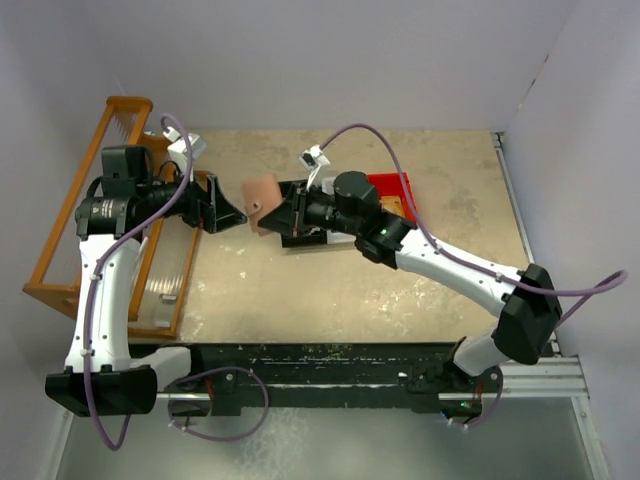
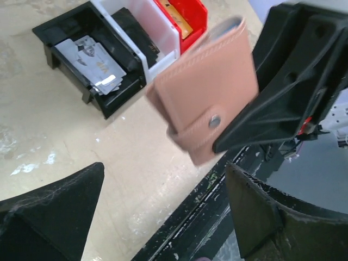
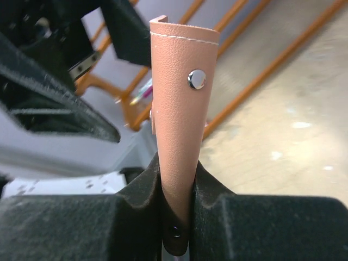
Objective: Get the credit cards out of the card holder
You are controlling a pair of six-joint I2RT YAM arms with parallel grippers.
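The left arm (image 1: 100, 290) rises from its base and bends rightward. The left tool (image 1: 230, 210) has its jaws spread wide and points at the right tool (image 1: 282, 215). The right arm (image 1: 455, 265) stretches leftward, its fingers (image 3: 136, 201) pinching the card holder (image 3: 182, 109) tightly between them.

On the pale grey card (image 2: 92, 62) that lies in the black bin (image 2: 54, 27), the left wrist view shows a few short letters which seem to read "VIP". The orange card (image 2: 176, 13) in the red bin (image 2: 198, 13) carries some dark marks, but they are too small to read.
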